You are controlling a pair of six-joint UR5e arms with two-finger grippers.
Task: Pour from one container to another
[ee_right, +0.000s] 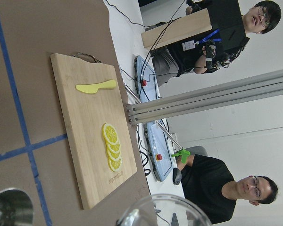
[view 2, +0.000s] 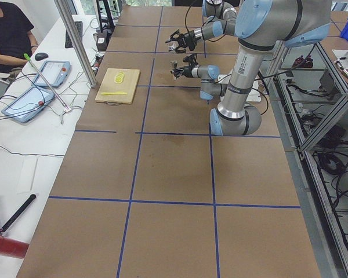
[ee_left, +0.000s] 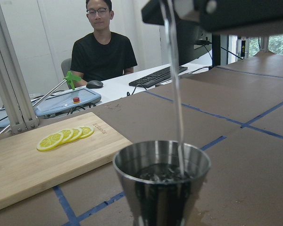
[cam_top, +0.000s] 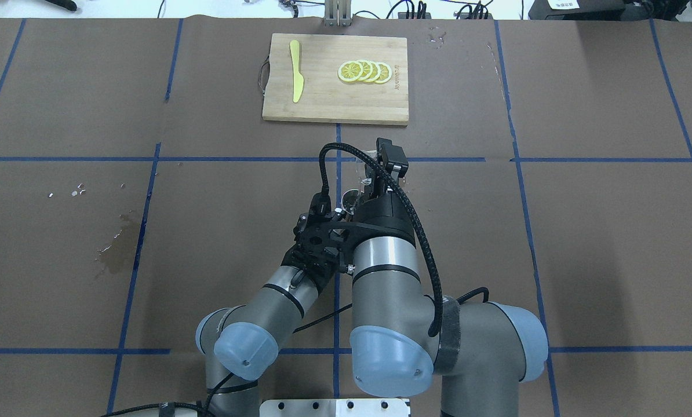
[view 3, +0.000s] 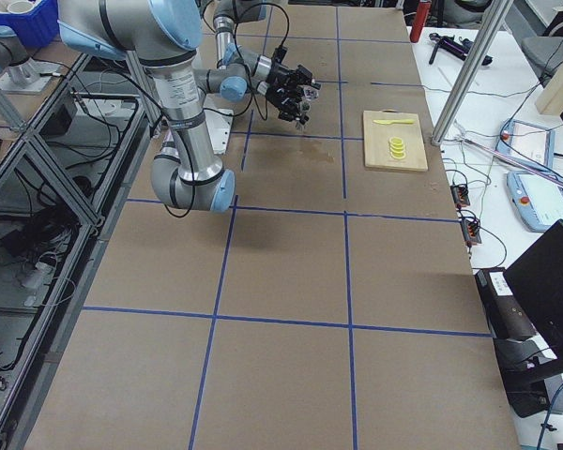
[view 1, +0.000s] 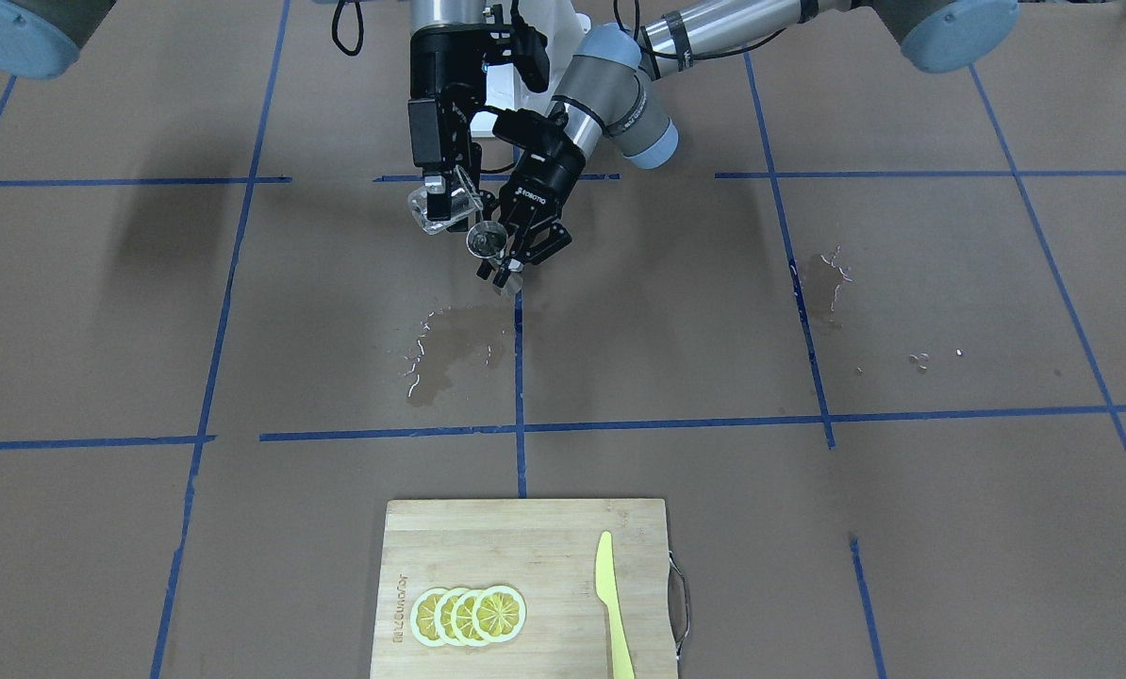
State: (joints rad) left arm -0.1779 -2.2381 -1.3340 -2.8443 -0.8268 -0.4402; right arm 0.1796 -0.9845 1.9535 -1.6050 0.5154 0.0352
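The clear glass cup (view 1: 438,206) hangs tipped above the table, and my right gripper (view 1: 448,189) is shut on it. Just beside and below it is the metal jigger (view 1: 485,240), upright, with my left gripper (view 1: 505,266) shut on its waist. In the left wrist view a thin stream of water (ee_left: 176,94) falls from above into the jigger's (ee_left: 162,188) top cone, which holds liquid. The right wrist view shows the glass rim (ee_right: 165,209) at the bottom edge and the jigger's mouth (ee_right: 9,208) at the lower left. Both arms hide most of the two containers in the overhead view.
A wooden cutting board (view 1: 525,528) with lemon slices (view 1: 469,615) and a yellow knife (view 1: 610,604) lies at the table's far side. A wet patch (view 1: 450,354) spreads under the grippers, another wet patch (view 1: 822,278) on my left. People sit beyond the table's far edge (ee_left: 101,52).
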